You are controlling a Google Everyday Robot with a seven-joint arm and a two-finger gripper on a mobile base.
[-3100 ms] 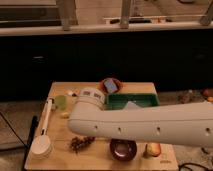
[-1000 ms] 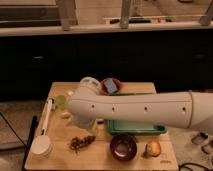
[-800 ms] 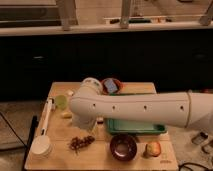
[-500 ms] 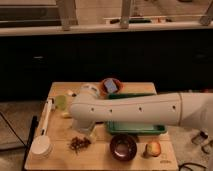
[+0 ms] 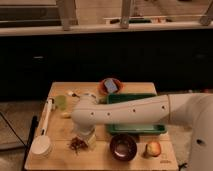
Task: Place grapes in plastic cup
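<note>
The grapes point(image 5: 77, 144) are a small dark reddish-purple bunch lying on the wooden table near its front left. The plastic cup point(image 5: 61, 101) is a pale green translucent cup standing at the table's left, behind the grapes. My white arm reaches in from the right across the table. Its wrist bends down, and my gripper point(image 5: 87, 139) points down just to the right of the grapes, some way above the table. The arm hides part of the table behind it.
A dark red bowl point(image 5: 123, 146) and a peach-coloured fruit point(image 5: 153, 148) sit at the front right. A green tray point(image 5: 139, 126) lies under the arm. An orange bowl with a blue object point(image 5: 110, 86) stands at the back. A white long-handled scoop point(image 5: 42, 144) lies along the left edge.
My arm has swung forward and down. The gripper has dropped from mid-table to just beside the grapes. The objects on the table have not moved.
</note>
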